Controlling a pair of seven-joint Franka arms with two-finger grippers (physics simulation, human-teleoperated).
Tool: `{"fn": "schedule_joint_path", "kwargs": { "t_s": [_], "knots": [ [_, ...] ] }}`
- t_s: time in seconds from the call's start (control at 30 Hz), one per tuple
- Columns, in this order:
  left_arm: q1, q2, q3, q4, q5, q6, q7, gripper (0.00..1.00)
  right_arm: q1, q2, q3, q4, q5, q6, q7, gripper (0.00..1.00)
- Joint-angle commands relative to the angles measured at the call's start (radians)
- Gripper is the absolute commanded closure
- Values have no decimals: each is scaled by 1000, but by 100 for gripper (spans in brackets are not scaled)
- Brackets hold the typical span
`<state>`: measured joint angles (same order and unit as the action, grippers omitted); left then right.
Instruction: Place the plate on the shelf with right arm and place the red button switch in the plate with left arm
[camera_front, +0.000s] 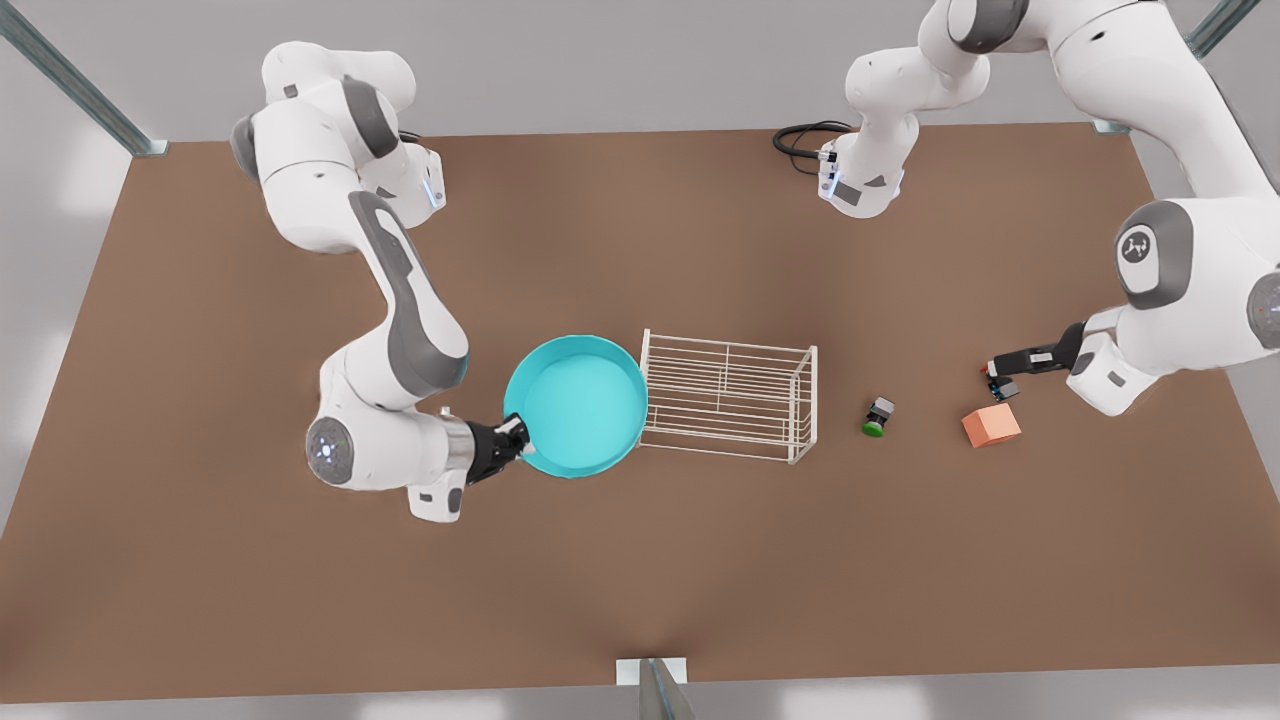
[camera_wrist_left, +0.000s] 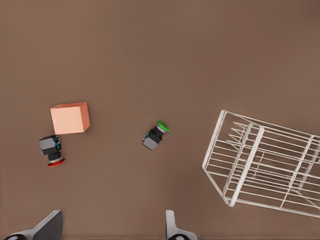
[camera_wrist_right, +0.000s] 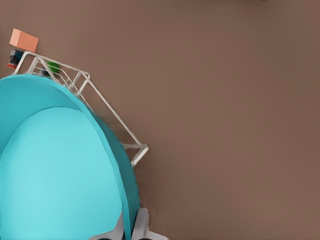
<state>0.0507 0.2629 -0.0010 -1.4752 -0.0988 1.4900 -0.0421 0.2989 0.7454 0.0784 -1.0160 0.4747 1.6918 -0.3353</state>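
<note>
The right gripper (camera_front: 520, 437) is clamping the rim of the plate (camera_front: 578, 404), carrying it just ahead toward the shelf (camera_front: 730, 395) and needing to keep it level, while the left gripper (camera_front: 998, 380), spread wide, is waiting above the red button switch (camera_wrist_left: 51, 150)

Plate held in the right gripper, rack and red switch on the brown table.
The turquoise plate (camera_front: 575, 405) overlaps the white wire rack's (camera_front: 730, 395) left end; far right lies the tipped red-capped switch (camera_front: 1000, 388).
</note>
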Motion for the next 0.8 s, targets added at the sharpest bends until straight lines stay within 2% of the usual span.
{"fn": "schedule_joint_path", "kwargs": {
  "t_s": [0.0, 0.03, 0.13, 0.2, 0.27, 0.33, 0.47, 0.7, 0.77],
  "knots": [
    [-41, -24, -2, -94, 100, 157, 1, 0, 42, -1, -8, 0, -2, 28, 312, 80],
    [-25, -7, 3, -180, 102, 262, 2, 0, 60, -1, -6, 0, -4, 45, 335, 80],
    [72, -1, 7, -295, 56, 348, 2, 0, 132, 3, -35, -4, -4, 78, 364, 80],
    [110, -56, 15, -505, 68, 578, 4, 0, 163, 3, -37, -16, -4, 97, 394, 80],
    [133, -56, 21, -569, 91, 645, 41, 0, 204, 9, -37, -30, -4, 146, 440, 80],
    [136, -68, 21, -703, 91, 823, 45, 0, 238, 26, -37, -30, -2, 181, 481, 80],
    [195, 27, 32, -695, 171, 1038, 111, 0, 292, 52, -37, -55, -2, 276, 516, 80],
    [258, 70, 32, -726, 166, 1093, 229, 0, 375, 101, -37, -55, 4, 422, 636, 80],
    [264, 70, 30, -801, 166, 1205, 228, 0, 394, 117, -37, -55, 15, 454, 654, 80]
  ]
}}
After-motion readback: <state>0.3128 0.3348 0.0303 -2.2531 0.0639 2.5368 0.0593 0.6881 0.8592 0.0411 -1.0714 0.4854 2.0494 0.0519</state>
